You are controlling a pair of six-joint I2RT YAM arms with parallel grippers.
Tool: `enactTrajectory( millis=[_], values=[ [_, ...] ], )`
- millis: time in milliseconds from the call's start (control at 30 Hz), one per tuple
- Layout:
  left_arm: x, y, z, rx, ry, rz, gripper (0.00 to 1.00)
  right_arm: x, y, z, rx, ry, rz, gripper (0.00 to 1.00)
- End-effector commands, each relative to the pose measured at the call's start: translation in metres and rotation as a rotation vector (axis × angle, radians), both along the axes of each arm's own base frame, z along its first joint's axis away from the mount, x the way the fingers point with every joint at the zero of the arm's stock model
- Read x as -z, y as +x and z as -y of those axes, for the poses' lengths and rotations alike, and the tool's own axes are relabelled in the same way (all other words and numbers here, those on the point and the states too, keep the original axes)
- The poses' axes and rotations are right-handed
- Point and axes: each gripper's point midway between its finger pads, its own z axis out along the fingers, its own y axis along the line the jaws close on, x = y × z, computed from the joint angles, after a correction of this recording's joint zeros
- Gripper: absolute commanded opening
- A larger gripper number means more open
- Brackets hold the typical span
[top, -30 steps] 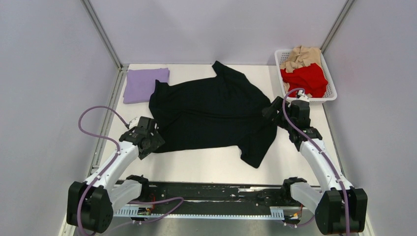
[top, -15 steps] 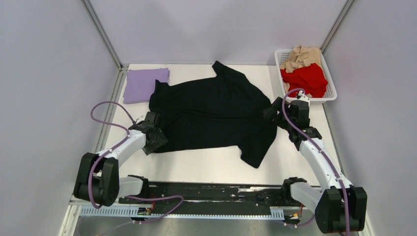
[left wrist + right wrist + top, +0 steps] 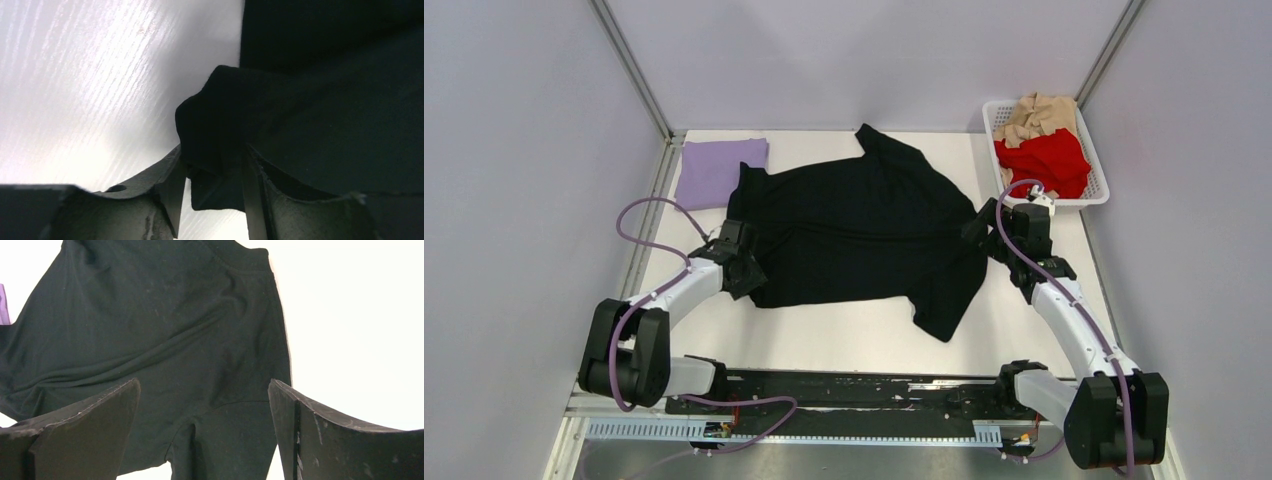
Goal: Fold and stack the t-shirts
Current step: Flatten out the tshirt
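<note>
A large black t-shirt (image 3: 854, 225) lies spread and rumpled across the middle of the table. My left gripper (image 3: 746, 272) is at its near-left corner; in the left wrist view my left gripper (image 3: 214, 165) is closing on a bunched fold of the black cloth (image 3: 215, 120). My right gripper (image 3: 980, 228) is open at the shirt's right edge, by the sleeve, and in the right wrist view it (image 3: 205, 390) hovers over the black cloth (image 3: 165, 325) with its jaws wide apart. A folded lavender t-shirt (image 3: 718, 171) lies at the back left.
A white basket (image 3: 1096, 196) at the back right holds a red t-shirt (image 3: 1044, 160) and a tan one (image 3: 1036, 115). Grey walls and metal posts enclose the table on three sides. A black rail runs along the near edge.
My left gripper has moved right and away from me onto the shirt's near-left corner and is closing on the cloth. My right gripper has barely moved.
</note>
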Motion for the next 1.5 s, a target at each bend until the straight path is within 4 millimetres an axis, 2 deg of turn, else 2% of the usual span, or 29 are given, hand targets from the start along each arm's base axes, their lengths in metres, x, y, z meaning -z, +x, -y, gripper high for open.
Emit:
enactTrajectory(
  millis=[0, 133, 200, 300, 333, 500, 567, 700, 900, 1033, 1100, 1267, 1367, 1467],
  values=[
    [0.007, -0.001, 0.011, 0.053, -0.052, -0.008, 0.47, -0.005, 0.004, 0.006, 0.015, -0.028, 0.016, 1.00],
    [0.007, -0.002, 0.016, 0.087, -0.073, -0.007, 0.37, -0.004, 0.004, 0.007, 0.024, -0.031, 0.012, 1.00],
    [0.005, -0.002, 0.018, 0.102, -0.081, -0.007, 0.26, -0.004, 0.004, 0.008, 0.029, -0.034, 0.011, 1.00],
    [0.001, -0.006, 0.018, 0.105, -0.078, -0.013, 0.01, -0.004, 0.002, 0.009, 0.034, -0.032, 0.001, 1.00],
    [-0.003, -0.007, 0.017, 0.107, -0.078, -0.007, 0.00, -0.004, 0.001, 0.009, 0.038, -0.032, -0.005, 1.00],
    [-0.026, -0.003, 0.020, 0.150, -0.092, 0.085, 0.00, 0.006, -0.014, 0.005, 0.038, -0.001, -0.079, 1.00],
    [-0.042, 0.001, 0.023, 0.161, -0.110, 0.152, 0.00, 0.014, -0.026, 0.003, 0.040, 0.019, -0.139, 1.00],
    [-0.059, 0.003, 0.022, 0.160, -0.120, 0.243, 0.00, 0.031, -0.054, -0.003, 0.061, 0.068, -0.277, 0.99],
    [-0.067, 0.002, 0.022, 0.148, -0.132, 0.288, 0.00, 0.061, -0.115, -0.014, 0.048, 0.023, -0.525, 0.92],
    [-0.066, 0.000, 0.023, 0.147, -0.137, 0.285, 0.00, 0.074, -0.146, -0.046, -0.062, -0.011, -0.622, 0.87],
    [-0.066, -0.001, 0.022, 0.148, -0.136, 0.282, 0.00, 0.080, -0.153, -0.051, -0.058, -0.041, -0.660, 0.85],
    [-0.066, -0.002, 0.023, 0.148, -0.140, 0.282, 0.00, 0.092, -0.158, -0.059, -0.058, -0.076, -0.714, 0.69],
    [-0.066, -0.003, 0.023, 0.151, -0.143, 0.282, 0.00, 0.094, -0.157, -0.063, -0.055, -0.076, -0.714, 0.64],
    [-0.067, -0.003, 0.023, 0.152, -0.145, 0.285, 0.00, 0.096, -0.158, -0.075, -0.099, -0.051, -0.713, 0.62]
  ],
)
